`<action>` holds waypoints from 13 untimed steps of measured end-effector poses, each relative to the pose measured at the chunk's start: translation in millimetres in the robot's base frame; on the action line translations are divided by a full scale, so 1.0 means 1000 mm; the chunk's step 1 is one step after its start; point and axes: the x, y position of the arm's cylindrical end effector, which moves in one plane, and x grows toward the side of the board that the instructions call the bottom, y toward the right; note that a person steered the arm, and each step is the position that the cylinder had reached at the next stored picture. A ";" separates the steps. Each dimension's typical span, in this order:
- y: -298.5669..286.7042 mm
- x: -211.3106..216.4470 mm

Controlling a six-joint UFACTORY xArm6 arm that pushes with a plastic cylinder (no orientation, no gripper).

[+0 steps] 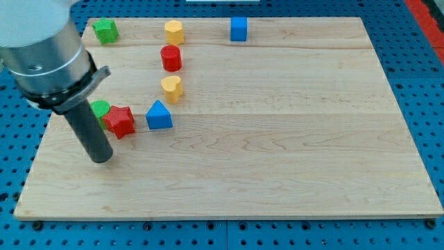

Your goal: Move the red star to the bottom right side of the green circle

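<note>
The red star (121,121) lies on the wooden board at the view's left, touching the right and lower side of the green circle (100,108), which is partly hidden behind my rod. My tip (101,159) rests on the board below and slightly left of the red star, a short gap apart from it. The rod rises up and to the left toward the arm's grey body (43,48).
A blue triangle-like block (159,116) sits just right of the red star. A yellow heart (171,88), a red cylinder (171,58) and a yellow block (173,32) line up above it. A green star (105,30) and a blue cube (238,28) lie near the top edge.
</note>
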 end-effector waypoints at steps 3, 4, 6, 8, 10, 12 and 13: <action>0.031 -0.033; 0.023 -0.051; -0.079 -0.045; -0.105 -0.067; 0.028 -0.143; 0.059 -0.077; 0.038 -0.076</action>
